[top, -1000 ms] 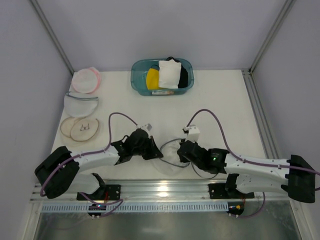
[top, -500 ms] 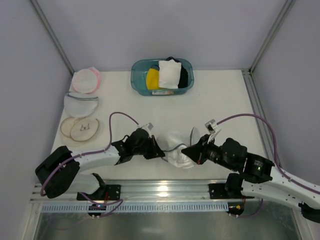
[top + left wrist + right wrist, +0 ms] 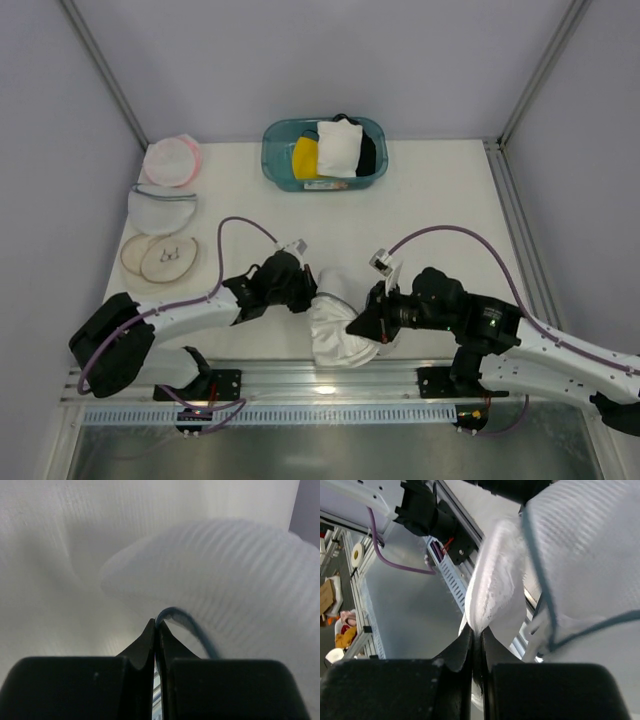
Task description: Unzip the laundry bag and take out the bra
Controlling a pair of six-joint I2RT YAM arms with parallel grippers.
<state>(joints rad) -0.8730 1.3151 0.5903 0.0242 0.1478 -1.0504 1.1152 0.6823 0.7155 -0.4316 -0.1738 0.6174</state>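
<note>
This is looking like a robotics lab cell: plain pale panels (image 3: 300, 60) and metal posts (image 3: 100, 70) are enclosing a white surface (image 3: 440, 200), robot arms (image 3: 190, 315) are sitting bolted to an aluminium rail (image 3: 330, 375), and purple cables (image 3: 450, 229) are looping overhead.

Table (image 3: 440, 200): white, flat top, walled by pale panels on the left, far and right sides.

Lying on it:
- Teal plastic basket (image 3: 272, 160), far middle, close to the far wall, with garments inside.
- Pink-rimmed round mesh pouch (image 3: 171, 160), far left corner.
- White mesh pouch with grey rim (image 3: 161, 209), just nearer than the pink one, along the left edge.
- Beige-rimmed round pouch (image 3: 159, 258), nearer again, its two halves spread flat side by side.
- Laundry bag (image 3: 342, 285), near middle; contact with the top could not be judged.
</note>
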